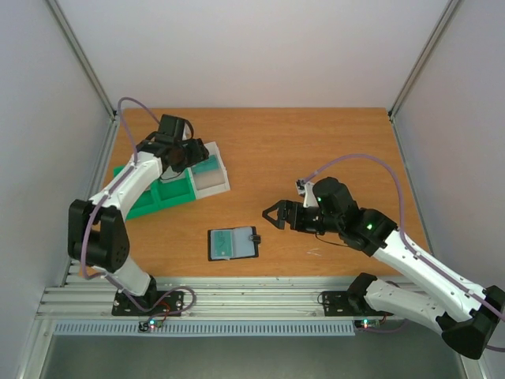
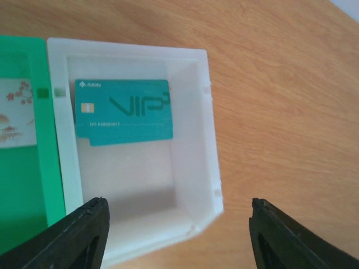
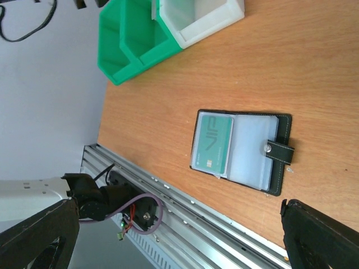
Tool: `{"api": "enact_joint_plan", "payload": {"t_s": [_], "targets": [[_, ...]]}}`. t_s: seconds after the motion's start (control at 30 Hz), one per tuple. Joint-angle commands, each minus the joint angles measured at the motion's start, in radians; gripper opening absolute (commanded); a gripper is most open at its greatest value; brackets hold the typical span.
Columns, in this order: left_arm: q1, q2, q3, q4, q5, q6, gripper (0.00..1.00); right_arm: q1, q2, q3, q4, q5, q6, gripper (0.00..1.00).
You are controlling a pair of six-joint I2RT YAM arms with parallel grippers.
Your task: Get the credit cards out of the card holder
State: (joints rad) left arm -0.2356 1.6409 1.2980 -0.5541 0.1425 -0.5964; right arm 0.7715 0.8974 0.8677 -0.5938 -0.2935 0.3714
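Placement noted: two overlapping teal plastic credit cards lie flat in the clear-white plastic box [image 2: 208, 140]. Beside it, the green compartment tray [image 2: 25, 185] holds a whitish blossom-printed card [image 2: 14, 120]; these look like the drop-off spots. The left gripper [image 2: 176, 227] hovers over the box, jaws apart, gripping nothing. On the orange-brown wooden table [image 1: 316, 142] the flat black bifold card holder [image 3: 252, 162] lies open with a third teal card [image 3: 212, 143] in its pale pocket, so work remains. The right gripper [image 1: 271, 216] hangs just beside it, spread wide and empty. The top teal card in the box and the one in the holder read "VIP"; the smaller print is illegible.
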Motion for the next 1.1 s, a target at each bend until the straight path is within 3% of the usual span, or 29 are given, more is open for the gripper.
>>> {"api": "enact_joint_plan", "payload": {"t_s": [0.0,0.1,0.27,0.47,0.67,0.8,1.07], "targets": [[0.004,-0.102,-0.005,-0.104,0.072,0.035,0.73,-0.002,0.037,0.037,-0.007,-0.034,-0.018,0.98],[0.005,-0.157,-0.04,-0.155,0.123,0.061,0.85,-0.002,0.061,0.029,0.009,-0.059,-0.01,0.96],[0.004,-0.25,-0.102,-0.233,0.192,0.105,0.89,-0.001,0.08,0.003,0.041,-0.049,0.013,0.91],[0.003,-0.375,-0.21,-0.281,0.263,0.12,0.99,0.012,0.127,-0.031,0.094,-0.038,0.04,0.72],[0.002,-0.475,-0.319,-0.303,0.336,0.124,0.99,0.06,0.206,-0.036,0.144,-0.022,0.055,0.49],[0.001,-0.539,-0.398,-0.299,0.364,0.111,0.99,0.104,0.299,-0.018,0.177,-0.012,0.063,0.44],[-0.015,-0.608,-0.562,-0.197,0.447,0.016,0.81,0.176,0.476,0.027,0.26,0.012,0.08,0.35]]}}
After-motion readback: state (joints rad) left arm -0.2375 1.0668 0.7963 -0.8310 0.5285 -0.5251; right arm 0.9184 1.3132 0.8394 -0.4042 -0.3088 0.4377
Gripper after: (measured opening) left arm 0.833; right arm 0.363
